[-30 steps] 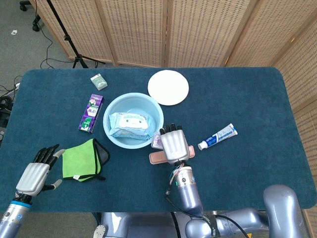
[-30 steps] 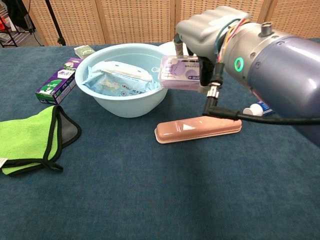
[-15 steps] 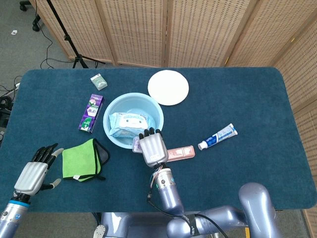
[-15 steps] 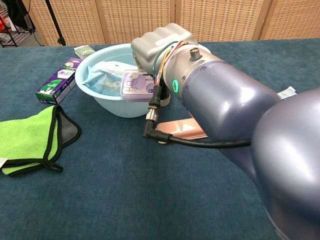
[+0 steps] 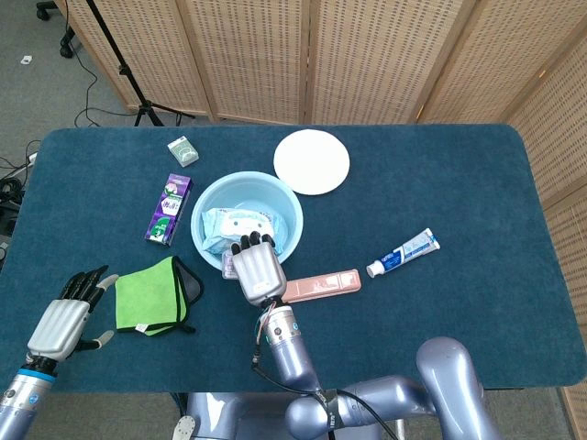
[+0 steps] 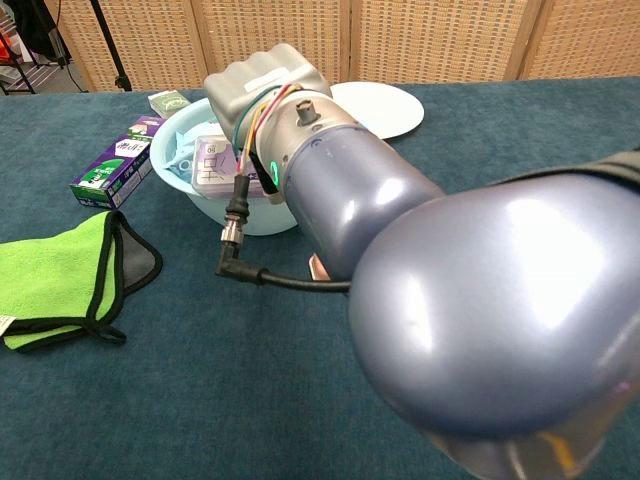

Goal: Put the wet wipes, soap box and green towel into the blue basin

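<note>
— Low on the left of the head view, what is the left hand point(image 5: 62, 323) doing?

— Nothing much: it holds nothing, fingers apart, resting near the frame's lower left corner. Just to its right on the surface point(image 5: 440, 312) lies the green towel point(image 5: 151, 295), folded, well apart from the blue basin point(image 5: 290, 207).

— And the right hand point(image 5: 258, 269)?

— It grips the soap box point(image 6: 217, 166), a pale lilac case. In the chest view the box sits at the basin's near rim; whether it is fully over the hollow I cannot tell, since the arm hides much of the bowl.

— So how should the step go?

— My judgement: carry the box a little further toward the middle of the frame so it clears the rim, lower it, then spread the fingers. Letting go too early risks the box tipping back over the near wall onto the surface. The arm also passes close to the pink case point(image 5: 321, 284) lying just right of the hand, so it should lift out upward, not sweep sideways.

— What is in the basin now?

— The wet wipes point(image 5: 240, 223), a light blue pack lying flat and filling much of the floor. The soap box will likely have to rest on or beside them.

— Anything further up?

— A white plate point(image 5: 312, 161), holding nothing I can see, just beyond the basin at upper centre.
</note>
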`<state>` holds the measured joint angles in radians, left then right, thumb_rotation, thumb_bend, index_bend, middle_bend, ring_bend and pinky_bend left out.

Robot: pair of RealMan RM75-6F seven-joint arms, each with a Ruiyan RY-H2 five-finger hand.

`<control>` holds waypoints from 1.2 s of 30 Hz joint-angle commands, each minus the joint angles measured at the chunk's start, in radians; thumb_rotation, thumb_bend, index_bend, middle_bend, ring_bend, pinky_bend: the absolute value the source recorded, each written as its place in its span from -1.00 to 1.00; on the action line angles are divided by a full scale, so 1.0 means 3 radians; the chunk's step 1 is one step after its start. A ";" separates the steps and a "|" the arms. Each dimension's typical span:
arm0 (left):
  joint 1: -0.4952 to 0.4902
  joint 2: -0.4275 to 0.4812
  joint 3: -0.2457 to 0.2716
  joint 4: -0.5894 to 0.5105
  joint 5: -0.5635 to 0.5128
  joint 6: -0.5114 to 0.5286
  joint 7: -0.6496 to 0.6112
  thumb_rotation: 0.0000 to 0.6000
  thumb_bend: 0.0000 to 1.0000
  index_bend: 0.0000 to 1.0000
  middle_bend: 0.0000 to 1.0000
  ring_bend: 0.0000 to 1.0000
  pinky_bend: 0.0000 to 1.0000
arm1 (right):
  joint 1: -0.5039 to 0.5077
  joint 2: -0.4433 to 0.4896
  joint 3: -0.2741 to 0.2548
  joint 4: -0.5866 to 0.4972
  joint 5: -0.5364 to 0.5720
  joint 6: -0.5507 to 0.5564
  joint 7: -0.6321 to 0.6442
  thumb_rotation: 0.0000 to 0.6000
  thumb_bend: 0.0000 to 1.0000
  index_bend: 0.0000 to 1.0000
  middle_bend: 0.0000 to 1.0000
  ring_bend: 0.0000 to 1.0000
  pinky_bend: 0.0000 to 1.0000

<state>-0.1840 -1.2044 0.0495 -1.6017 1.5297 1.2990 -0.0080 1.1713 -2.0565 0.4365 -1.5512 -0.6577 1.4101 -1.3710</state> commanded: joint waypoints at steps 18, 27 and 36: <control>-0.0016 -0.0025 0.0001 0.0026 -0.0028 -0.0040 -0.0003 1.00 -0.58 -1.00 -1.00 -1.00 -1.00 | 0.0106 0.0023 0.0039 0.0235 0.0046 -0.0203 0.0199 1.00 -0.58 -0.42 -0.95 -0.93 -0.21; -0.0015 -0.0023 0.0005 0.0014 -0.0017 -0.0028 0.0000 1.00 -0.58 -1.00 -1.00 -1.00 -1.00 | 0.0101 0.0069 -0.0010 0.0203 -0.0079 -0.0212 0.0337 1.00 -0.68 -0.72 -1.00 -1.00 -0.50; -0.0010 -0.0017 0.0015 0.0004 0.0007 -0.0008 0.0013 1.00 -0.58 -1.00 -1.00 -1.00 -1.00 | 0.0027 0.0228 -0.0077 -0.0028 -0.0087 -0.0036 0.0215 1.00 -0.69 -0.73 -1.00 -1.00 -0.56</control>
<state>-0.1872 -1.2095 0.0538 -1.6003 1.5316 1.2964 -0.0043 1.1885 -2.0029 0.4198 -1.5394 -0.6838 1.3844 -1.2963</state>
